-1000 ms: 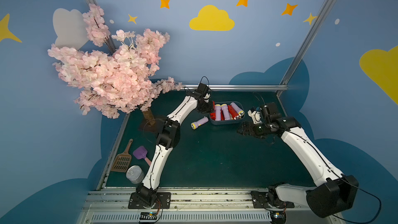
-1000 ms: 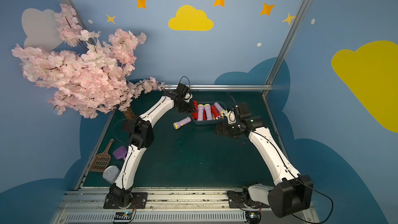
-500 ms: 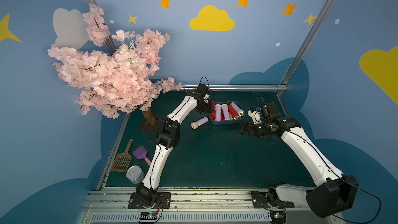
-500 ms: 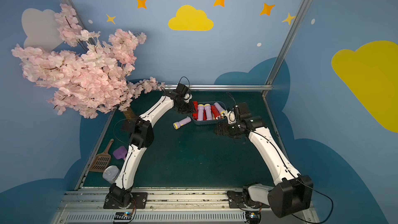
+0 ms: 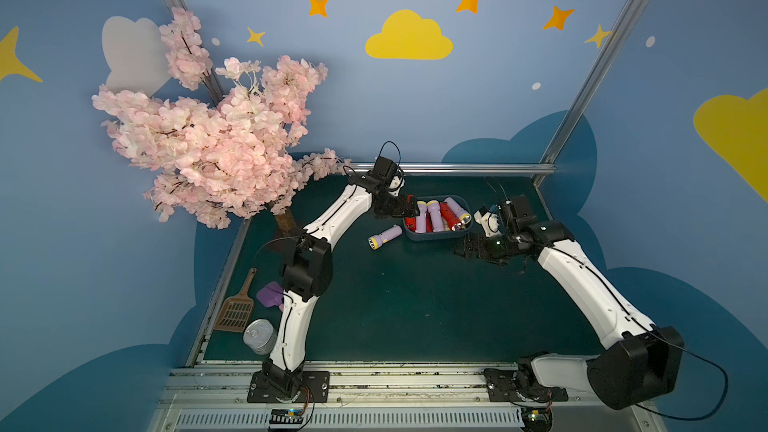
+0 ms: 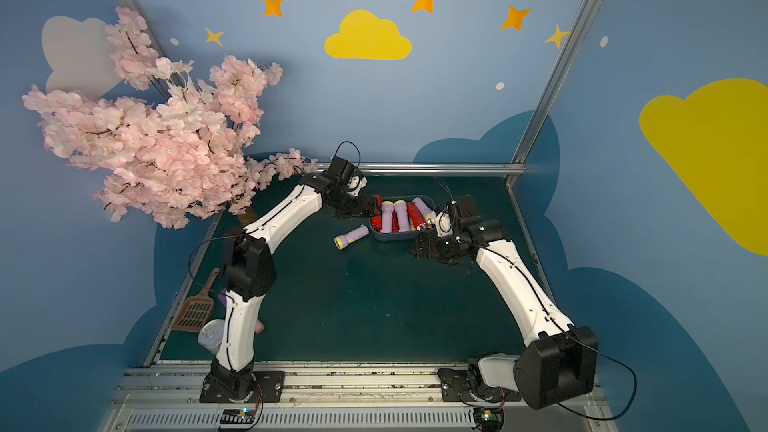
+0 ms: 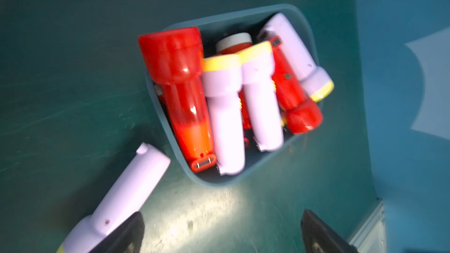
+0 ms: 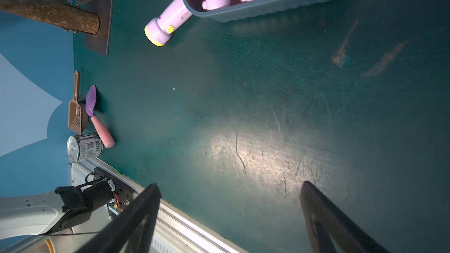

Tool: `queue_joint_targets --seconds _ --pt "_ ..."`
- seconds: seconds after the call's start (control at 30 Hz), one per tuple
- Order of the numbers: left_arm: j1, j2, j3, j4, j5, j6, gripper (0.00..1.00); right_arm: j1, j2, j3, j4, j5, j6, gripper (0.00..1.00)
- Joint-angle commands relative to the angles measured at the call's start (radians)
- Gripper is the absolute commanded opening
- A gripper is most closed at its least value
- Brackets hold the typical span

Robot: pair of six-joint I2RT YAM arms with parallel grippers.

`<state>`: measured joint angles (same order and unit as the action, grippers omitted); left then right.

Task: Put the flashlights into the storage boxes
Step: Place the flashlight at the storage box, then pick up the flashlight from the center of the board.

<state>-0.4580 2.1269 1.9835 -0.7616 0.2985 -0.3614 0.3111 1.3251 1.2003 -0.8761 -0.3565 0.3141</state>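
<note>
Box contents: red and lilac flashlights (image 7: 185, 98) piled in the storage box (image 7: 219, 181).
Left gripper (image 7: 221, 215): jaws spread wide, holding nothing; the box lies just ahead of its fingertips.
Loose lilac flashlight (image 7: 126, 191): on the mat (image 8: 243, 105), tail just beside the box, head by one left finger; contact unclear.
Right gripper (image 8: 230, 184): jaws wide, empty, over bare mat; the box lies well ahead.

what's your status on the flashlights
Left gripper open by box, empty. Right gripper open, empty. One lilac flashlight on table beside box. Box piled full.
</note>
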Motion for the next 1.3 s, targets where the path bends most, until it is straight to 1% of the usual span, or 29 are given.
queue_joint_targets --seconds 0.0,0.07,0.13,0.23,0.33,0.47,0.5,0.63,0.87,1.07,1.27 --pt "0.034 -0.090 -0.143 0.108 0.041 0.065 0.99 0.004 0.020 0.044 0.014 -0.027 -0.009 0.90" --pt "0.056 -0.126 -0.219 0.114 0.061 0.105 0.99 0.011 0.029 0.053 0.014 -0.030 -0.009 0.90" --pt "0.073 -0.148 -0.273 0.105 0.056 0.154 0.99 0.020 0.035 0.062 0.013 -0.032 -0.008 0.90" --pt "0.091 -0.154 -0.317 0.088 0.038 0.240 0.99 0.039 0.047 0.078 0.008 -0.025 -0.005 0.90" --pt "0.097 -0.125 -0.298 0.049 0.007 0.328 0.99 0.063 0.053 0.093 0.003 -0.014 0.003 0.90" --pt "0.087 -0.065 -0.234 -0.004 -0.057 0.436 0.99 0.095 0.054 0.112 -0.012 0.013 0.011 0.90" --pt "0.082 -0.051 -0.219 -0.015 -0.101 0.458 0.99 0.102 0.051 0.114 -0.017 0.022 0.015 0.90" --pt "0.047 0.005 -0.176 -0.053 -0.204 0.546 0.99 0.122 0.031 0.114 -0.027 0.051 0.032 0.90" --pt "0.014 0.078 -0.143 -0.038 -0.266 0.596 0.98 0.135 -0.001 0.103 -0.046 0.075 0.058 0.90" --pt "-0.006 0.122 -0.126 0.002 -0.306 0.608 0.98 0.138 -0.009 0.108 -0.076 0.087 0.057 0.90" --pt "-0.010 0.186 -0.058 0.006 -0.331 0.614 0.98 0.138 -0.010 0.113 -0.091 0.095 0.051 0.90"
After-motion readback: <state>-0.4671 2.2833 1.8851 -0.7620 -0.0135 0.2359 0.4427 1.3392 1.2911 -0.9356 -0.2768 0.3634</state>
